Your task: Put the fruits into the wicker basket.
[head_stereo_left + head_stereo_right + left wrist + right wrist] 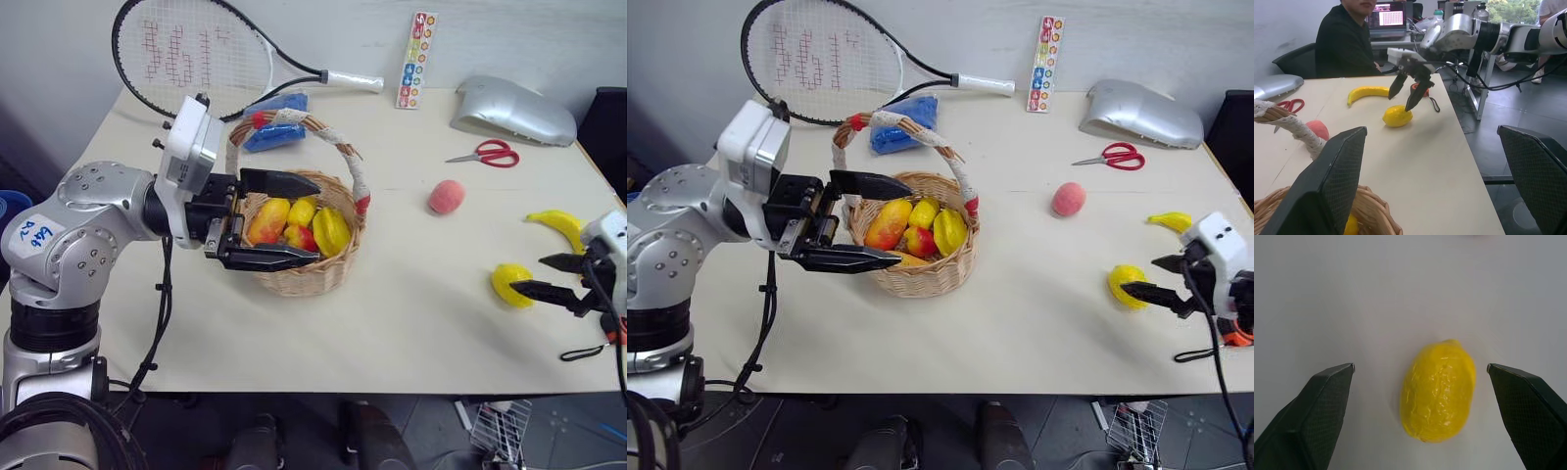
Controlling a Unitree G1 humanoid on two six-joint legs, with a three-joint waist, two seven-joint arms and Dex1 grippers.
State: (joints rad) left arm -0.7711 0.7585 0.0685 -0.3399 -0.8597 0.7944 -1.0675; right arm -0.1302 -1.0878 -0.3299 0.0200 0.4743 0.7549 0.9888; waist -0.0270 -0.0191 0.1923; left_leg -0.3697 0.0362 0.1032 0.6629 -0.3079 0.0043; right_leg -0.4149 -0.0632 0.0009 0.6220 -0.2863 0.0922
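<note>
Table (411,323) surface, cream-coloured, carries all items. Nearest the front edge on the right, the right gripper (537,275) stands with its fingers spread apart, empty, its tips just beside the lemon (511,284), which lies on the table. The banana (559,225) lies slightly farther back, near the right edge.

Left of centre, the wicker basket (299,279) stands upright. It contains several fruits: an orange-red piece (268,220), a small yellow piece (302,211), a red piece (300,237) and a ribbed yellow piece (331,231). The left gripper (294,220) hovers level over the basket, fingers wide apart, holding nothing. A white sticker (36,235) on the left arm bears handwritten blue marks, not legible.

The peach (446,197) rests alone right of the basket, well apart from it. Farther back lie red-handled scissors (487,154), a blue cloth (275,127) behind the basket handle, a silver casing (514,111), a tennis racket (206,54) with red lettering on its strings, unreadable, and a colourful printed strip (416,60).
</note>
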